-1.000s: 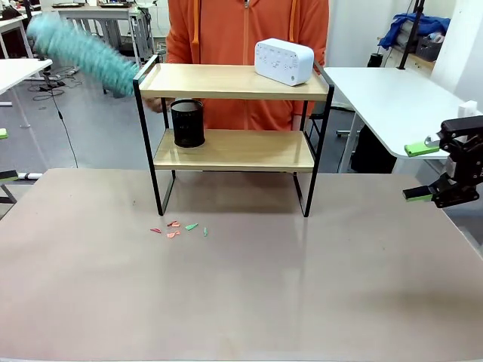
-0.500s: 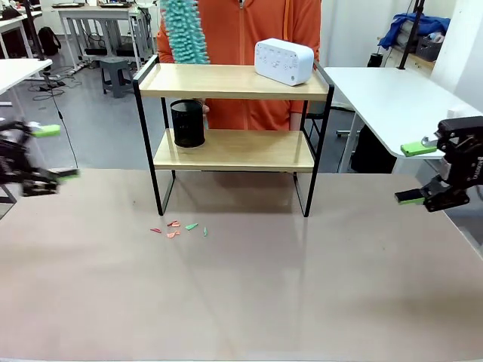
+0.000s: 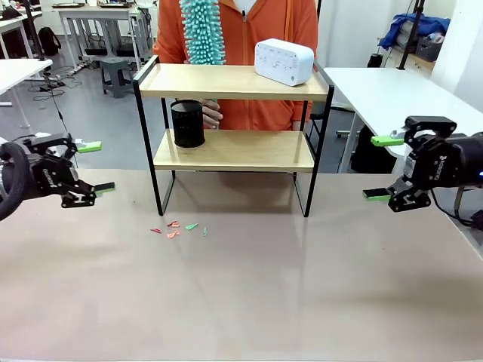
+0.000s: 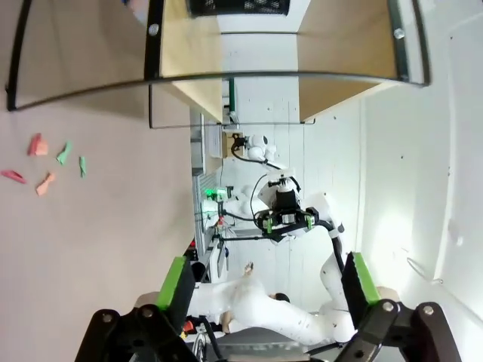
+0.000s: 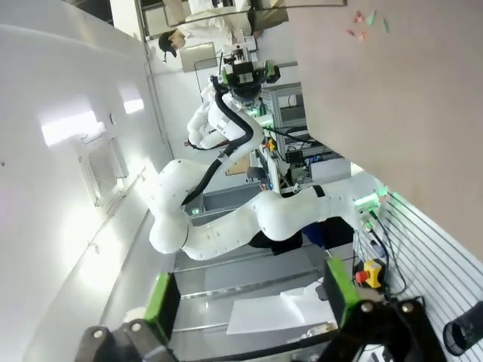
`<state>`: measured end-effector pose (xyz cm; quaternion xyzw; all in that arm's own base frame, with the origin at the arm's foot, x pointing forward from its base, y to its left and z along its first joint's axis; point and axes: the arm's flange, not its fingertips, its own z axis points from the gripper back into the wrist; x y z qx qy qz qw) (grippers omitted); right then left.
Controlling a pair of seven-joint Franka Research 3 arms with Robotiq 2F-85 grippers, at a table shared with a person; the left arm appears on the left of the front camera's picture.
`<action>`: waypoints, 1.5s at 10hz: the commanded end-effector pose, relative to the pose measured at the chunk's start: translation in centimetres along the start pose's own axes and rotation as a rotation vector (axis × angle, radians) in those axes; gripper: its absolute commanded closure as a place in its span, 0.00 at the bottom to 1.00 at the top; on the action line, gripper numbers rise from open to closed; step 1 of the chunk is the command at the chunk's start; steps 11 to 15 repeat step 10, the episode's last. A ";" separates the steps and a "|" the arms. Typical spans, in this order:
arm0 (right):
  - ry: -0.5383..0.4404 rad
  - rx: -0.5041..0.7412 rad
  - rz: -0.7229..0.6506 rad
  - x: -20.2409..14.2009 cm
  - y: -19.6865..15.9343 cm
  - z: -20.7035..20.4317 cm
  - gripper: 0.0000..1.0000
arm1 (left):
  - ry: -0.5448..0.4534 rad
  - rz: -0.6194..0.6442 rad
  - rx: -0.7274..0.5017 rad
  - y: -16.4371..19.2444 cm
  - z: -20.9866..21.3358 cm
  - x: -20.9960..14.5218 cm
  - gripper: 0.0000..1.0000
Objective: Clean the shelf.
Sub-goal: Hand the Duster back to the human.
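Observation:
The shelf (image 3: 234,81), two light wooden boards in a thin black frame, stands at the table's far middle. Its boards also show sideways in the left wrist view (image 4: 189,53). A person in orange holds a teal duster (image 3: 202,30) upright above the top board's left end. My left gripper (image 3: 94,167) hovers open at the table's left edge, level with the lower board, nothing between its fingers (image 4: 172,283). My right gripper (image 3: 381,167) hovers open right of the shelf, also with nothing between its fingers (image 5: 339,283).
A white box-shaped device (image 3: 284,60) sits on the top board's right end. A black mesh cup (image 3: 187,123) stands on the lower board's left end, the person's hand (image 3: 213,113) beside it. Small red and green scraps (image 3: 179,228) lie before the shelf's left leg.
My left arm has come in from the left. The right gripper has moved left toward the shelf. The person swung the duster from the far left to above the top board.

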<state>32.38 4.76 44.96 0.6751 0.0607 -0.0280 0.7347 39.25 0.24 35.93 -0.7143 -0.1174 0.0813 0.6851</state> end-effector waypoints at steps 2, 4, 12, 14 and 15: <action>0.026 0.024 0.040 -0.9 0.8 0.6 0.00 | -0.002 -0.009 0.001 -1.0 0.9 -0.2 0.00; 0.026 0.024 0.040 -0.9 0.8 0.6 0.00 | -0.002 -0.009 0.001 -1.0 0.9 -0.2 0.00; 0.026 0.024 0.040 -0.9 0.8 0.6 0.00 | -0.002 -0.009 0.001 -1.0 0.9 -0.2 0.00; 0.026 0.024 0.040 -0.9 0.8 0.6 0.00 | -0.002 -0.009 0.001 -1.0 0.9 -0.2 0.00; 0.026 0.024 0.040 -0.9 0.8 0.6 0.00 | -0.002 -0.009 0.001 -1.0 0.9 -0.2 0.00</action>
